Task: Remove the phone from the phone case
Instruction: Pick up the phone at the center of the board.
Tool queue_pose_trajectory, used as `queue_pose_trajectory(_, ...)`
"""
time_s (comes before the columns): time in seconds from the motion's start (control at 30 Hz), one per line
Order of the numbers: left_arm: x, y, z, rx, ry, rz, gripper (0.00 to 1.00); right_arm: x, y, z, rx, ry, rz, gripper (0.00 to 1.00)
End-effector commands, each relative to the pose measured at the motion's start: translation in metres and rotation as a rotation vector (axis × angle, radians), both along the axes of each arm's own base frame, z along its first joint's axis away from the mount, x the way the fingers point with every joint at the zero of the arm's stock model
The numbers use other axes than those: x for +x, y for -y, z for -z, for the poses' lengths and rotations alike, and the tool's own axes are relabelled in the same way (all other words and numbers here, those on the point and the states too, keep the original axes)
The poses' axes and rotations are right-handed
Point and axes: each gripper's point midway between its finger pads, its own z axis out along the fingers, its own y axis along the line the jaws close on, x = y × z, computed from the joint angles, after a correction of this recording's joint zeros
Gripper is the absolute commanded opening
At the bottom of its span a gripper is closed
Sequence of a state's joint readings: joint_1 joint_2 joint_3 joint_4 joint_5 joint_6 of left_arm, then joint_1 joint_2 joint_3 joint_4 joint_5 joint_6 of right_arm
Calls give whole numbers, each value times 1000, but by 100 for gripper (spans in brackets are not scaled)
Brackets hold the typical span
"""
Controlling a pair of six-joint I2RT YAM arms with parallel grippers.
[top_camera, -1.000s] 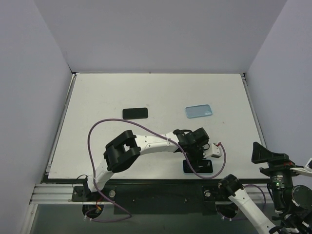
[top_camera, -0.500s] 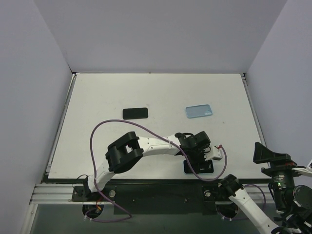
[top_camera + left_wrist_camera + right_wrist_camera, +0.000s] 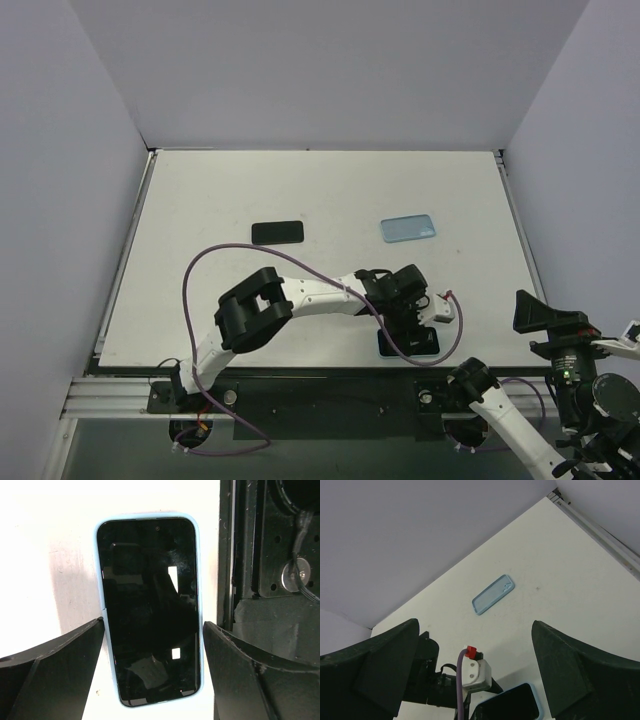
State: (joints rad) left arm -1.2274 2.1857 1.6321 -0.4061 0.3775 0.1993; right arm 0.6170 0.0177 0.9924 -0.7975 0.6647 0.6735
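1. Light-blue phone case (image 3: 145, 516), with the black phone (image 3: 150, 610) in it, lies flat at the table's (image 3: 200, 200) near edge.
2. Left gripper (image 3: 153, 625) straddles it, fingers apart.
3. Right gripper (image 3: 475, 645) is spread and empty.
4. Farther back lie a spare case (image 3: 409, 229) and a dark phone (image 3: 277, 233).

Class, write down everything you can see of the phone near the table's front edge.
The phone is a black, glossy slab with rounded corners, screen up and dark. It sits in a light blue case whose rim frames it. It lies flat on the white table. The left gripper straddles its long sides; contact is unclear.
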Motion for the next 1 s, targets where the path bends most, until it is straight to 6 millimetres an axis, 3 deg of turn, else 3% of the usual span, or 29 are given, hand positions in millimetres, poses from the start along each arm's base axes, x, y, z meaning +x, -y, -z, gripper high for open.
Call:
queue_pose_trajectory(0.0, -15, -3, 13, 29, -159, -1, 91, 7, -5, -2, -9, -14, -3, 89)
queue_pose_trajectory(0.2, -11, -10, 37, 99, -94, -43, 91, 6, -4, -1, -11, -14, 0, 89)
queue_pose_trajectory(0.53, -10, -15, 62, 154, 52, -129, 91, 10, -8, 2, -15, -26, -9, 88)
queue_pose_trajectory(0.8, 0, -39, 92, 271, 150, -117, 90, 11, -10, 2, -11, -28, -17, 88)
queue_pose_trajectory(0.97, 8, -61, 96, 335, 212, -100, 75, 11, -10, 3, -7, -28, -12, 88)
